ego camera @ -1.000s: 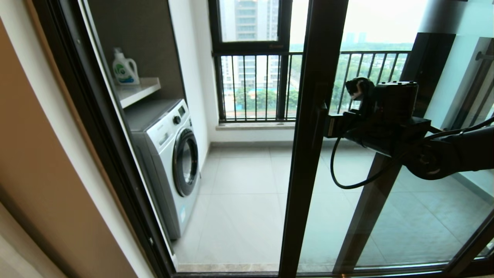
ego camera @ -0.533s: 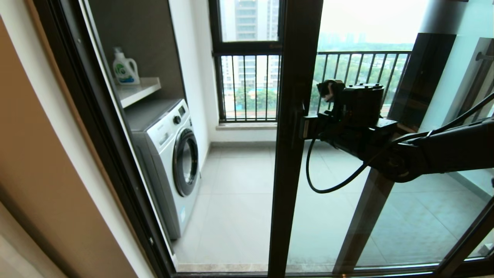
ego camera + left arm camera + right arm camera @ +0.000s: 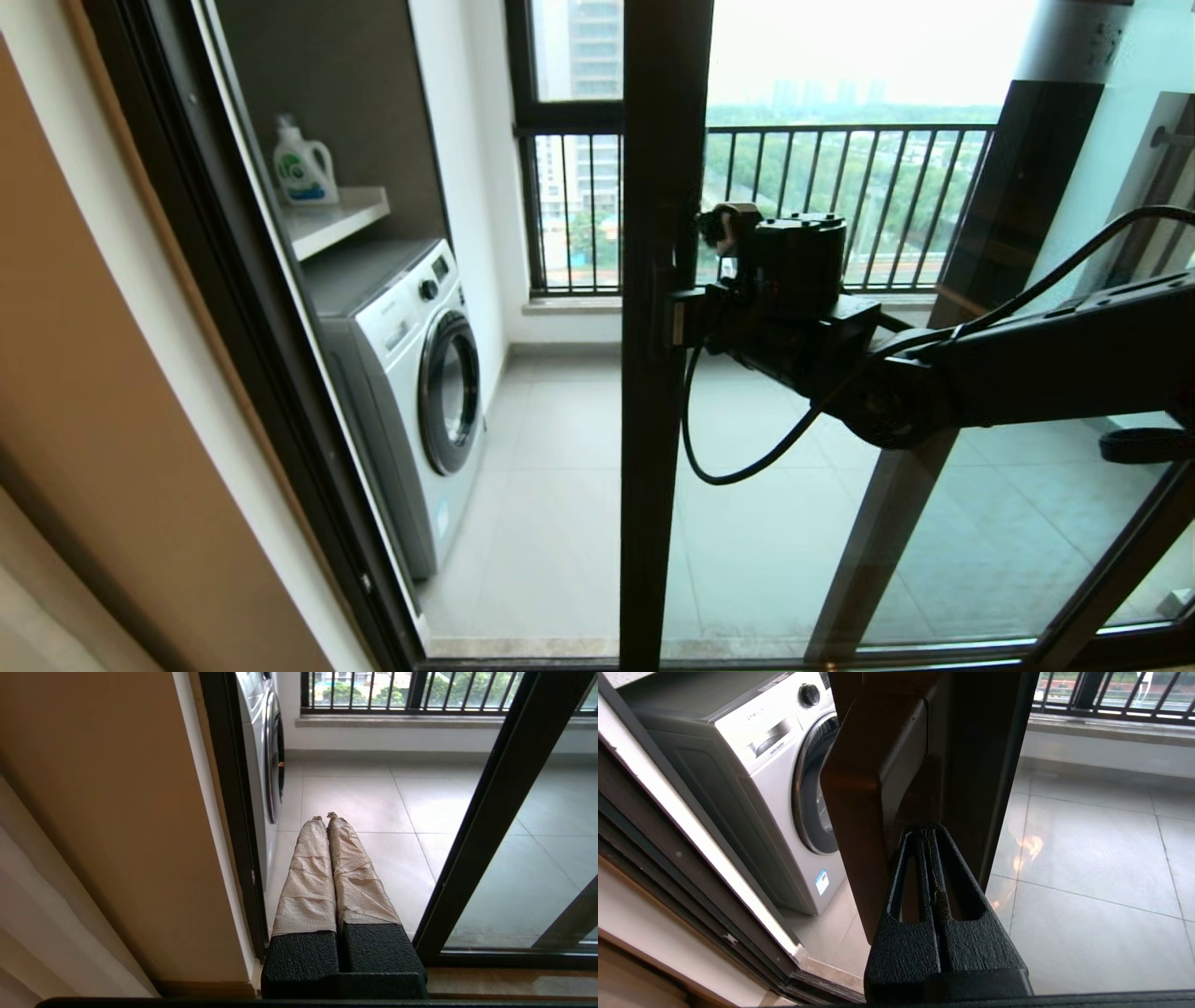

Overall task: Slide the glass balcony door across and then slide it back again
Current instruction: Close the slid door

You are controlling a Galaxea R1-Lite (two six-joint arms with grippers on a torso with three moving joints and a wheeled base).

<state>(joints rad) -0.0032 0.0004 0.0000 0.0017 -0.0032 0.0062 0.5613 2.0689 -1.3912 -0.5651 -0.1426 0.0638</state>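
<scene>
The glass balcony door (image 3: 653, 448) stands partly across the doorway, its dark leading stile upright at mid view. My right gripper (image 3: 678, 317) is shut with nothing between its fingers. Its tips are tucked into the gap between the dark bar handle (image 3: 873, 788) and the stile, touching the door (image 3: 971, 765). In the right wrist view the gripper (image 3: 927, 828) points straight at that gap. My left gripper (image 3: 325, 816) hangs low near the door sill, shut and holding nothing, with its tape-wrapped fingers (image 3: 308, 877) together. The door's lower frame (image 3: 486, 830) passes beside it. The frosted top strip is partly in view.
A white washing machine (image 3: 420, 373) stands left inside the balcony, under a shelf with a detergent bottle (image 3: 303, 168). The dark door jamb (image 3: 271, 373) and tan wall (image 3: 112, 420) lie to the left. A railed window (image 3: 840, 187) is behind. A second dark-framed glass panel (image 3: 887, 532) is to the right.
The door's leading stile has slid left, narrowing the opening toward the washing machine. My right gripper moved left with it at the handle. The left arm stayed where it was.
</scene>
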